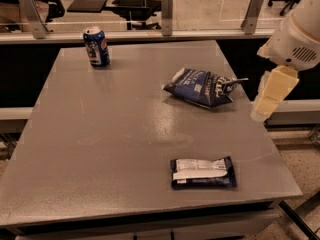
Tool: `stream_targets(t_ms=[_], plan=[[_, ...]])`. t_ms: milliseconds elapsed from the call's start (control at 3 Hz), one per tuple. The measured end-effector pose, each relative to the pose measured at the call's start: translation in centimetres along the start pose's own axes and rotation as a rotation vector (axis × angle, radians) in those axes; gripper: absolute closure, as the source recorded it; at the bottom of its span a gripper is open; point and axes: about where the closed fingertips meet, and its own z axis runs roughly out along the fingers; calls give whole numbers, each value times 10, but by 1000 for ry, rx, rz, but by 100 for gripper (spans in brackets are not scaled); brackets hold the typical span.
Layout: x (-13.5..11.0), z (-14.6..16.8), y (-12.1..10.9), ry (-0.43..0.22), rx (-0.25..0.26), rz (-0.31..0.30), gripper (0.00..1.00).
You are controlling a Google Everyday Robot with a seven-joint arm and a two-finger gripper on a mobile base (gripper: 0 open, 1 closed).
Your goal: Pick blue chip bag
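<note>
The puffy, crinkled blue foil bag [200, 86] lay on the smooth grey worktop [100, 134], toward its right rear. The cream, blocky claw [272, 95] hung off the right edge, near the bag's crimped end; it stood open. A round can [96, 46] stood rear left, and a flat dark packet [202, 173] lay near the front.

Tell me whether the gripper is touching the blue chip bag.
Apart. The camera view shows the gripper hanging beyond the right edge of the table, with a gap between it and the chip bag.
</note>
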Motion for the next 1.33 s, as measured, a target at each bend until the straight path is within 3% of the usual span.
stream_targets(t_ms=[667,1333], plan=[[-21,69,-43,30,-36,19,0],[-35,113,-57,56,-78,37,0]])
